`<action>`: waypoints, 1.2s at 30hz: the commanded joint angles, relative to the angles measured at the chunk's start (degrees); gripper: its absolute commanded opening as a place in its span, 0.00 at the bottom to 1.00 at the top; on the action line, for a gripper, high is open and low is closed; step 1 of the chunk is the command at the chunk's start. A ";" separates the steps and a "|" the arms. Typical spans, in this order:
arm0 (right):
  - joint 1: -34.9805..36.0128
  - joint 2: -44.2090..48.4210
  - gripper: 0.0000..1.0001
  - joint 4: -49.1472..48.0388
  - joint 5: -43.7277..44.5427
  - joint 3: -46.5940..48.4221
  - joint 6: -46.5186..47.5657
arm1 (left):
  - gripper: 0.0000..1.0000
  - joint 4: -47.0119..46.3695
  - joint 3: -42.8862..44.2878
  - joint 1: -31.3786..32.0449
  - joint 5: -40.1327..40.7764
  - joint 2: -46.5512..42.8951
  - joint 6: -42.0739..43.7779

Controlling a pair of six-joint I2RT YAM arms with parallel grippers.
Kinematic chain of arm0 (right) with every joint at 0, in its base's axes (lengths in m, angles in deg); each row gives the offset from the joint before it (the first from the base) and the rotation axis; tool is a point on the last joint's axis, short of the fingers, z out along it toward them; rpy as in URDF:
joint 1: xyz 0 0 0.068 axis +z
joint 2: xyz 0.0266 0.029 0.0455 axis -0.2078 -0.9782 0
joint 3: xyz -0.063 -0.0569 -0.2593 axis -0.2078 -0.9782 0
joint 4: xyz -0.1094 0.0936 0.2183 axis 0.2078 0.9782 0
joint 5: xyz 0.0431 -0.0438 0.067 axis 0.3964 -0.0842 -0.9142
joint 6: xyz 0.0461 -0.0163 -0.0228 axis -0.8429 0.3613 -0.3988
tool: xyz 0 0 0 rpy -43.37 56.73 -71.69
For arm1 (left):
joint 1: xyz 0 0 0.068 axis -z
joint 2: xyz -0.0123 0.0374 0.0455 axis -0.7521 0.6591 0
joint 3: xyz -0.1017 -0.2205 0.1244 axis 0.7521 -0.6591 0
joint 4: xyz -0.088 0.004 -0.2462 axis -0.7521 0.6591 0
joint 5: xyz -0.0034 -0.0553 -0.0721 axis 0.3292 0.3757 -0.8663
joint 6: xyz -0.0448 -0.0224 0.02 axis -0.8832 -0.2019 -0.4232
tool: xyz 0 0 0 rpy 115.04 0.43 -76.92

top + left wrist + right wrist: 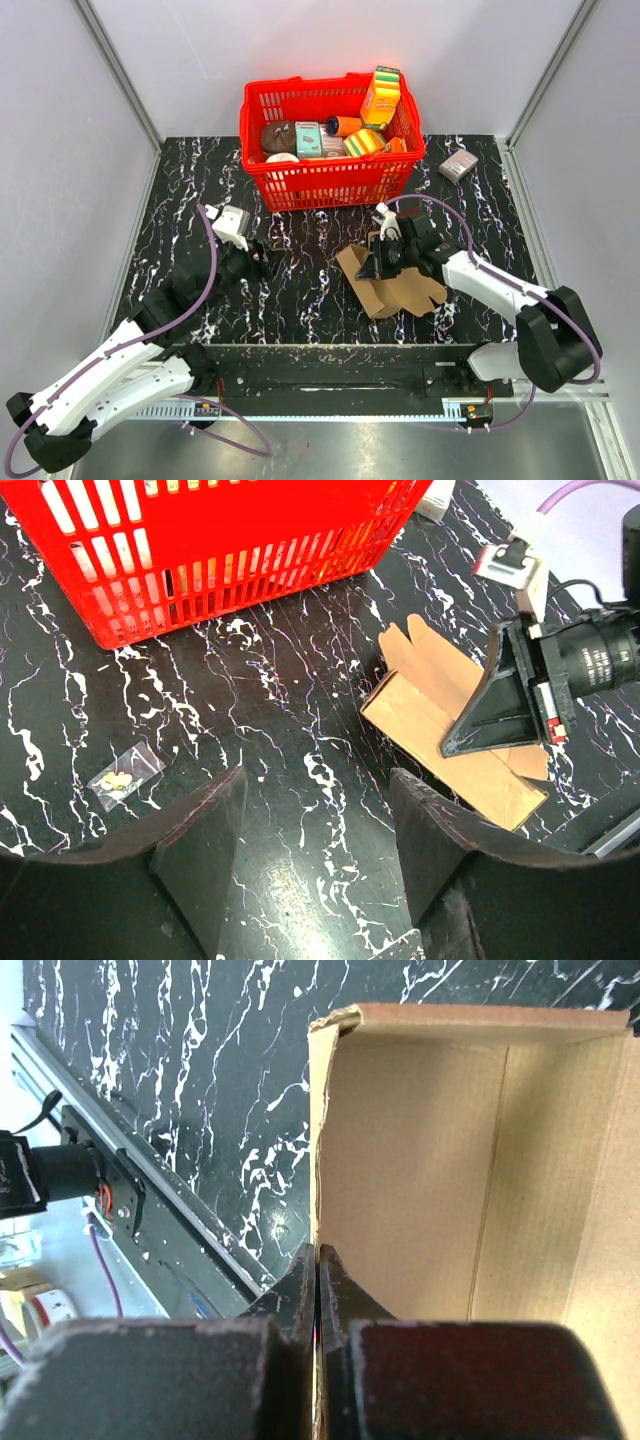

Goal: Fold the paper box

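1. Position. The paper box [398, 292] lies on the black marbled table [300, 305], in front of the red basket [320, 182] and just ahead of the right arm. It is only partly erected: more than 1 wall is raised, while the lid panel and the rounded flaps are still open.

2. Right gripper [317, 1290]. The jaws are together, pinched on the free edge of a raised wall. Only the thin board separates them.

3. Left gripper [315, 855]. The jaws stand apart with nothing between them. They hang over bare table to the left of the box, well apart from it.

4. Handling. The thin kraft board appears light, stiff across each panel, and ready to bend only at its creases. It will probably slide on the smooth table when pushed, so 1 gripper should anchor it while the other folds. Take hold on a panel edge close to a crease, not mid-flap. A hard pinch may dent the board, and the ragged corner at the far end of the held wall may tear further.
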 commanded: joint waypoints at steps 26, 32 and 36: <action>26.24 -6.81 0.00 15.13 56.28 8.44 14.06 | 0.63 -2.98 -1.16 -0.27 -0.66 0.25 -1.39; 30.37 -7.70 0.01 12.15 57.35 8.18 14.67 | 0.63 -3.06 -1.34 -0.27 -0.75 0.43 -1.39; 32.31 -8.66 0.05 11.35 57.70 8.70 15.47 | 0.64 -2.98 -1.60 -0.27 -0.66 0.16 -1.39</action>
